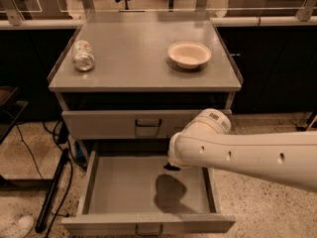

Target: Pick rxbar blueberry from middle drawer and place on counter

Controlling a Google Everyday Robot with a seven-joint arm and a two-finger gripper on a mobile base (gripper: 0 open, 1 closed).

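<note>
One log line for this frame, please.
middle drawer: open, no bar seen | gripper: above drawer, mostly behind arm | counter: can, bowl

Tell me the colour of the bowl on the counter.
The bowl is cream-white, clearest in the camera view; the gripper hangs over the open middle drawer.

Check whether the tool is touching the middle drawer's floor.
Cannot tell. The camera view has the arm covering most of the tool over the open middle drawer; only a dark tip shows, with neither contact nor gap plain.
</note>
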